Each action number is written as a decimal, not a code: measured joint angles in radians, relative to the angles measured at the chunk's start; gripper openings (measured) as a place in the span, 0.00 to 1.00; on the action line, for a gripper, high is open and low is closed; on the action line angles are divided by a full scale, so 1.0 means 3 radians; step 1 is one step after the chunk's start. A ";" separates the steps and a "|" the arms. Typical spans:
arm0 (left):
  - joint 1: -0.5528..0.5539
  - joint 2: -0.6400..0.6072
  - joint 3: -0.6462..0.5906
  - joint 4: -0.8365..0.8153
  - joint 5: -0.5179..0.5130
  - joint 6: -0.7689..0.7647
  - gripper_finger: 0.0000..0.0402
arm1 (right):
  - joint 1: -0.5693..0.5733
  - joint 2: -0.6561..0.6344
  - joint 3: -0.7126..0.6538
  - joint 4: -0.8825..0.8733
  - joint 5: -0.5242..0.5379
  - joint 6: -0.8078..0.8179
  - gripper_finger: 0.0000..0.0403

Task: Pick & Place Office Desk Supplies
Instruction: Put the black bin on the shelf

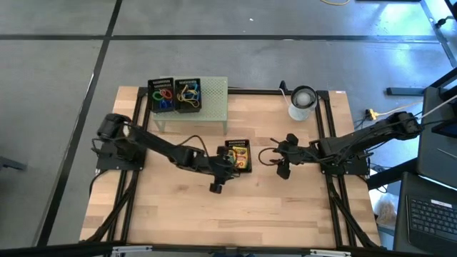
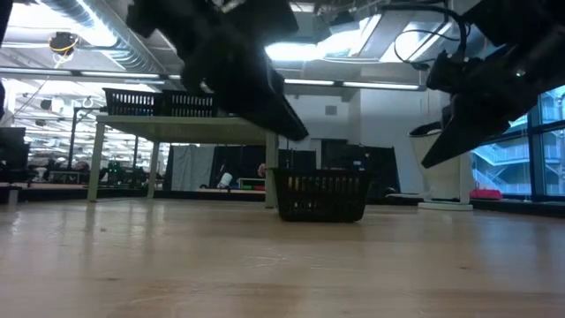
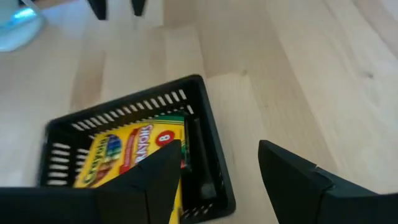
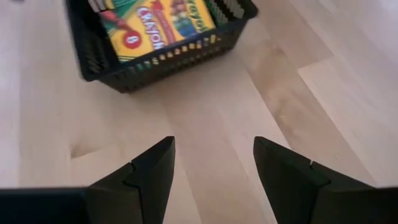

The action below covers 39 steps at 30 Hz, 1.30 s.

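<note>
item one: the table (image 1: 235, 214), pale wood planks with a dark frame along its sides. you see both arms reaching in toward its middle.

item two: a black slotted basket (image 1: 238, 155) near the table's centre, upright on the wood. in it lies a yellow crayon box (image 3: 121, 154), flat, label up; the right wrist view shows the same crayon box (image 4: 161, 28) filling most of the basket. whether a second box lies beneath it you cannot tell.

item three: the left gripper (image 1: 216, 187), hanging just beside the basket's near-left corner, above the wood. its fingers (image 3: 292, 174) stand apart with nothing between them; one finger overlaps the basket's rim in the left wrist view.

item four: the right gripper (image 1: 282, 171), just to the right of the basket, above bare wood. its two fingers (image 4: 149, 168) stand apart, nothing between them, pointing toward the basket's side.

item five: a pale-green mesh stand (image 1: 211, 100) at the far edge of the table, left of centre. on its top sit two more black baskets (image 1: 175, 95) side by side, touching. you see coloured loop clips (image 1: 163, 96), red, blue and green, in the left one, and tan rubber bands (image 1: 190, 93) with a blue piece in the right one.

item six: a white cylindrical roll (image 1: 302, 103), upright near the far right corner.
</note>
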 joint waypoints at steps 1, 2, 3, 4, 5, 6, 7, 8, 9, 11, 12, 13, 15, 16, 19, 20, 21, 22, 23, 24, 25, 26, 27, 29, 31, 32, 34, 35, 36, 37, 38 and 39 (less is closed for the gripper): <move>0.0003 0.0058 0.0000 0.0037 0.0018 0.0000 0.51 | 0.0000 0.0000 -0.0012 -0.0001 0.0031 0.0045 0.54; 0.0011 0.0113 0.0001 0.0053 0.0030 0.0001 0.51 | -0.0002 0.0000 -0.0020 -0.0001 0.0053 0.0073 0.54; 0.0018 0.0165 0.0001 0.0047 0.0031 0.0000 0.51 | -0.0003 0.0000 -0.0022 -0.0003 0.0062 0.0078 0.54; 0.0019 0.0211 0.0001 0.0051 0.0034 -0.0001 0.50 | -0.0004 0.0001 -0.0022 0.0000 0.0059 0.0076 0.54; 0.0019 0.0256 0.0001 0.0052 0.0032 -0.0002 0.50 | -0.0003 0.0001 -0.0022 0.0001 0.0050 0.0066 0.54; 0.0019 0.0297 0.0001 0.0061 0.0032 -0.0003 0.50 | -0.0003 0.0001 -0.0022 0.0001 0.0045 0.0066 0.54; 0.0019 0.0334 0.0001 0.0055 0.0029 -0.0003 0.49 | -0.0001 0.0001 -0.0022 0.0001 0.0045 0.0065 0.54; 0.0019 0.0370 0.0000 0.0053 0.0027 -0.0003 0.49 | 0.0000 0.0002 -0.0022 0.0001 0.0044 0.0066 0.54; 0.0019 0.0402 0.0000 0.0071 0.0027 -0.0001 0.49 | 0.0000 0.0003 -0.0022 0.0001 0.0045 0.0070 0.54; 0.0019 0.0428 0.0000 0.0080 0.0025 0.0001 0.47 | 0.0000 0.0003 -0.0022 0.0001 0.0043 0.0071 0.54; 0.0019 0.0444 0.0001 0.0093 0.0030 0.0000 0.46 | 0.0000 0.0003 -0.0022 0.0001 0.0043 0.0071 0.54; 0.0019 0.0459 0.0002 0.0112 0.0030 0.0001 0.45 | 0.0000 0.0003 -0.0022 0.0001 0.0043 0.0071 0.54; 0.0019 0.0463 0.0001 0.0090 0.0031 0.0028 0.42 | 0.0000 0.0003 -0.0022 0.0004 0.0042 0.0071 0.54; 0.0019 0.0463 0.0001 0.0110 0.0030 0.0065 0.39 | 0.0000 0.0003 -0.0022 0.0004 0.0043 0.0071 0.54; 0.0019 0.0463 0.0001 0.0154 0.0027 0.0183 0.30 | 0.0000 0.0003 -0.0022 0.0011 0.0042 0.0072 0.54; 0.0019 0.0463 0.0001 0.0156 0.0028 0.0220 0.26 | 0.0000 0.0003 -0.0022 0.0011 0.0042 0.0072 0.54; 0.0019 0.0463 0.0001 0.0156 0.0027 0.0239 0.22 | 0.0000 0.0003 -0.0022 0.0011 0.0042 0.0071 0.54; 0.0019 0.0463 0.0001 0.0154 0.0027 0.0259 0.18 | 0.0000 0.0003 -0.0022 0.0011 0.0039 0.0071 0.54; 0.0019 0.0463 0.0001 0.0144 0.0025 0.0263 0.14 | 0.0000 0.0003 -0.0022 0.0011 0.0033 0.0071 0.54; 0.0019 0.0463 0.0001 0.0137 0.0021 0.0263 0.10 | 0.0000 0.0003 -0.0022 0.0011 0.0033 0.0073 0.54; 0.0019 0.0462 0.0001 0.0131 0.0012 0.0265 0.06 | 0.0000 0.0003 -0.0022 0.0011 0.0032 0.0073 0.54; 0.0019 0.0460 0.0001 0.0131 0.0012 0.0265 0.03 | 0.0000 0.0003 -0.0022 0.0011 0.0032 0.0073 0.54; 0.0019 0.0460 0.0001 0.0138 0.0021 0.0274 0.02 | 0.0000 0.0004 -0.0022 0.0011 0.0032 0.0073 0.54; 0.0014 0.0460 0.0001 0.0138 0.0022 0.0340 0.02 | 0.0000 0.0004 -0.0022 0.0011 0.0032 0.0073 0.54; -0.0003 0.0458 0.0001 0.0137 0.0018 0.0390 0.02 | 0.0000 0.0004 -0.0022 0.0011 0.0032 0.0073 0.54; -0.0013 0.0446 0.0001 0.0125 0.0008 0.0416 0.01 | 0.0000 0.0004 -0.0022 0.0010 0.0032 0.0074 0.54; -0.0039 0.0432 0.0005 0.0105 0.0008 0.0482 0.01 | 0.0000 0.0004 -0.0022 0.0011 0.0033 0.0074 0.54; -0.0054 0.0426 0.0022 0.0082 0.0008 0.0519 0.01 | 0.0000 0.0004 -0.0022 0.0010 0.0033 0.0074 0.54; -0.0070 0.0399 0.0033 0.0041 0.0008 0.0554 0.01 | 0.0000 0.0004 -0.0022 0.0011 0.0032 0.0074 0.54; -0.0081 0.0377 0.0062 -0.0004 0.0005 0.0579 0.01 | 0.0000 0.0004 -0.0022 0.0010 0.0032 0.0074 0.54; -0.0091 0.0371 0.0107 -0.0005 -0.0004 0.0590 0.01 | 0.0000 0.0005 -0.0022 0.0010 0.0032 0.0074 0.54; -0.0100 0.0355 0.0136 -0.0022 -0.0021 0.0603 0.01 | 0.0000 0.0005 -0.0022 0.0011 0.0033 0.0074 0.54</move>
